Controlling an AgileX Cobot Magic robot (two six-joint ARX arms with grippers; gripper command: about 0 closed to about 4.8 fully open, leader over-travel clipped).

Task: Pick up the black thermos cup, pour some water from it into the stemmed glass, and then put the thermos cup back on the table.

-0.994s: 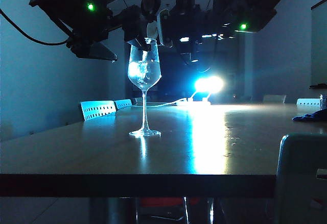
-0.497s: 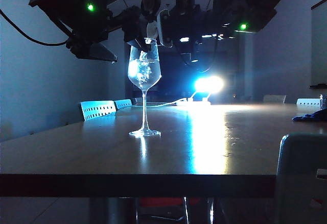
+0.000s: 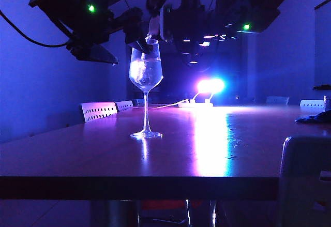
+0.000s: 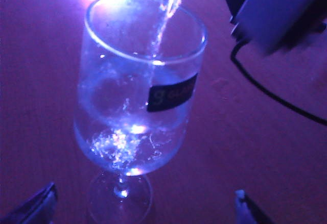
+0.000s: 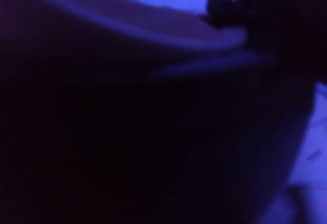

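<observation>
While water runs in a thin stream (image 4: 166, 15) into the glass (image 3: 146, 72), the glass stands upright on its foot on the table (image 3: 217, 149), left of the middle and back from the front edge. The bowl holds churning water, and a dark sticker (image 4: 171, 93) sits just under the rim. The thermos (image 3: 173, 23) is off the table, held high and tipped toward the glass, its pale rim just above and beside the glass rim; only its mouth end shows in the left wrist view, at the head of the stream. Right gripper (image 3: 194, 28): up above the table to the right of the glass, a dark mass in the exterior view; the right wrist view is filled by a dark curved body (image 5: 153, 142) close to the lens, most likely the thermos, and the fingers themselves cannot be made out, so whether they clamp it cannot be told. Left gripper (image 4: 145, 211): hovers above and beside the glass, fingers (image 4: 36, 208) spread wide, touching nothing. A strong lamp (image 3: 209, 86) glares at the far edge.
</observation>
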